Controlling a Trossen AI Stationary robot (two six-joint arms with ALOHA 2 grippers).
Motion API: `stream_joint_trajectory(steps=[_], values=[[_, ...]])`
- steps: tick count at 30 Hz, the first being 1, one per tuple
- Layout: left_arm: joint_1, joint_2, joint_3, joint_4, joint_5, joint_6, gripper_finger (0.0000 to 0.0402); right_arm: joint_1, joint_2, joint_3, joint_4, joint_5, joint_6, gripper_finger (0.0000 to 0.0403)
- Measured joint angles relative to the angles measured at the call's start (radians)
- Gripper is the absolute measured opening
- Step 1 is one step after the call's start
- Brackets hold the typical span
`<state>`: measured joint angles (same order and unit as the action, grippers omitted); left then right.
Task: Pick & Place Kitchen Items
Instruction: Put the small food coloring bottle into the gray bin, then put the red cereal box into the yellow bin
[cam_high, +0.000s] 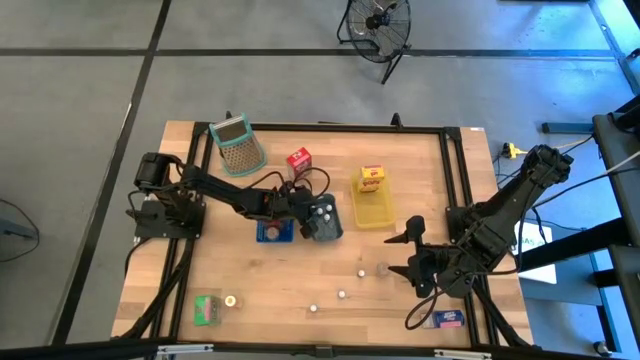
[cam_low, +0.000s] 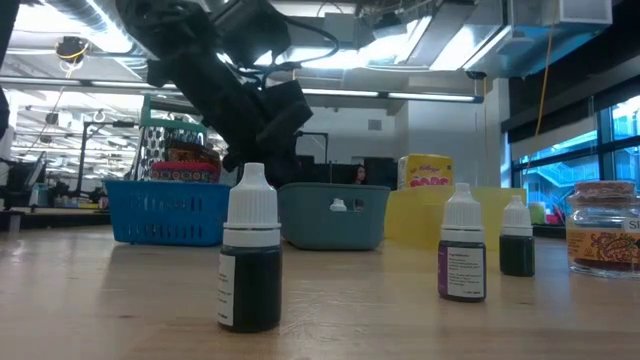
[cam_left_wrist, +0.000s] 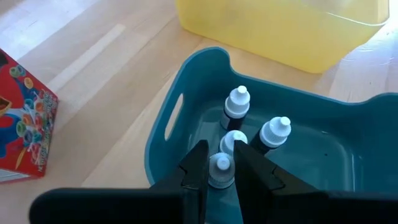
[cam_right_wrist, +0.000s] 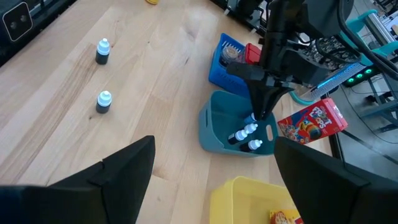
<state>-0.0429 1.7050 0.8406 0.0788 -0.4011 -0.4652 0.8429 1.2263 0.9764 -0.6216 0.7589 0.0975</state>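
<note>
A grey-blue bin (cam_left_wrist: 186, 106) stands mid-table between a blue basket (cam_high: 272, 231) and a yellow tray (cam_high: 374, 210). Three small dropper bottles (cam_left_wrist: 237, 102) with white caps stand upright on the bin's floor. My left gripper (cam_left_wrist: 219, 163) reaches down into the bin (cam_right_wrist: 217, 127), shut on one more dropper bottle (cam_left_wrist: 221, 173). My right gripper (cam_high: 402, 254) hangs open above the table's right side, holding nothing. Several more bottles (cam_high: 362, 271) stand loose on the near part of the table, and two show in the right wrist view (cam_right_wrist: 103, 101). My left gripper pinches the dropper bottle's white cap (cam_left_wrist: 221, 167) between its two fingers, one on each side. The fingers slant down into the bin from the table's left. The bottle stands upright inside the bin; the fingers hide whether its base rests on the floor.
A red carton (cam_high: 298, 160) and a green-rimmed box grater (cam_high: 237, 143) are at the far left. A yellow carton (cam_high: 373, 178) sits in the yellow tray. A green carton (cam_high: 207, 308) and a blue carton (cam_high: 447, 319) lie near the front edge. A jar (cam_low: 603, 228) stands near the bottles.
</note>
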Motion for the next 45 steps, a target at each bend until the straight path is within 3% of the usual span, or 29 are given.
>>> stream_joint_trajectory(steps=[10, 45], values=[[0.041, 0.004, 0.0, 0.006, 0.056, 0.015, 0.0055, 0.0, 0.0, 0.0, 0.0, 0.0, 0.0, 0.0332], [0.045, 0.007, 0.0, 0.016, 0.111, 0.018, 0.0082, 0.0, 0.0, 0.0, 0.0, -0.002, 0.003, 0.0332]])
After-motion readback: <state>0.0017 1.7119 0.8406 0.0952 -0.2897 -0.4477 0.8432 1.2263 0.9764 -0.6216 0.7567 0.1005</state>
